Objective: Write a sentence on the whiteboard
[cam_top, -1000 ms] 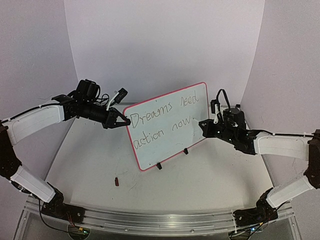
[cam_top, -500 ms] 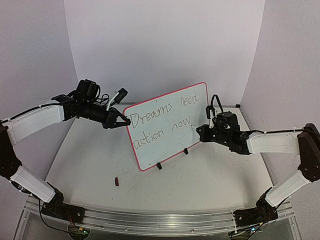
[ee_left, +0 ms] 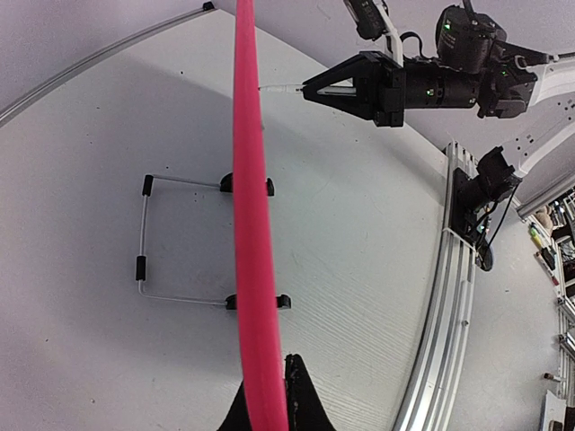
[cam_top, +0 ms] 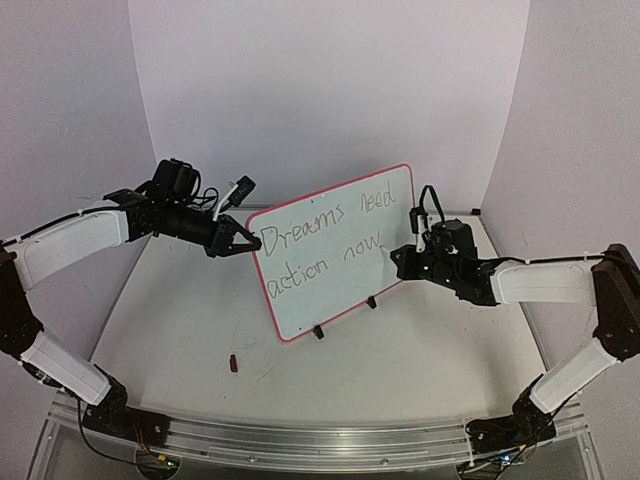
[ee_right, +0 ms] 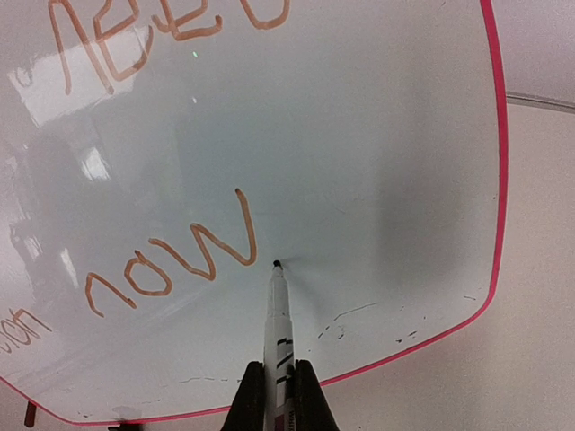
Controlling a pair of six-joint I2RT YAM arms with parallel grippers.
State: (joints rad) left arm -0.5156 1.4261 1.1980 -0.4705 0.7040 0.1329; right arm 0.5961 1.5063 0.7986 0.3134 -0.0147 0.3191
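Red frame (ee_left: 252,224) of the whiteboard (cam_top: 330,295) is pinched in my left gripper (cam_top: 245,243). Its fingers (ee_left: 304,409) are closed on the board's left edge, one on each face. From the left wrist view the board runs edge-on straight away from those fingers. It stands upright with a tilt on its black feet (cam_top: 319,332), and a wire stand (ee_left: 144,242) shows behind it on the table (cam_top: 400,350).

Right gripper (cam_top: 398,258) is closed on a marker (ee_right: 277,332). The barrel sits between both fingers (ee_right: 244,409) and points straight out ahead of them at the board face. Its tip is at the surface just right of the last word, low on the board and near the lower right corner. I can't tell whether it touches or is a hair off.

Sentence (cam_top: 325,240) sits between the two grippers in two slanted lines: "Dreams need" over "action now". Its start is just beside the left fingers. The word "now" ends just left of the marker tip.

Small dark red piece (cam_top: 233,363) lies on the table, well to the near side of the left fingers and apart from the board. I can't tell what it is.
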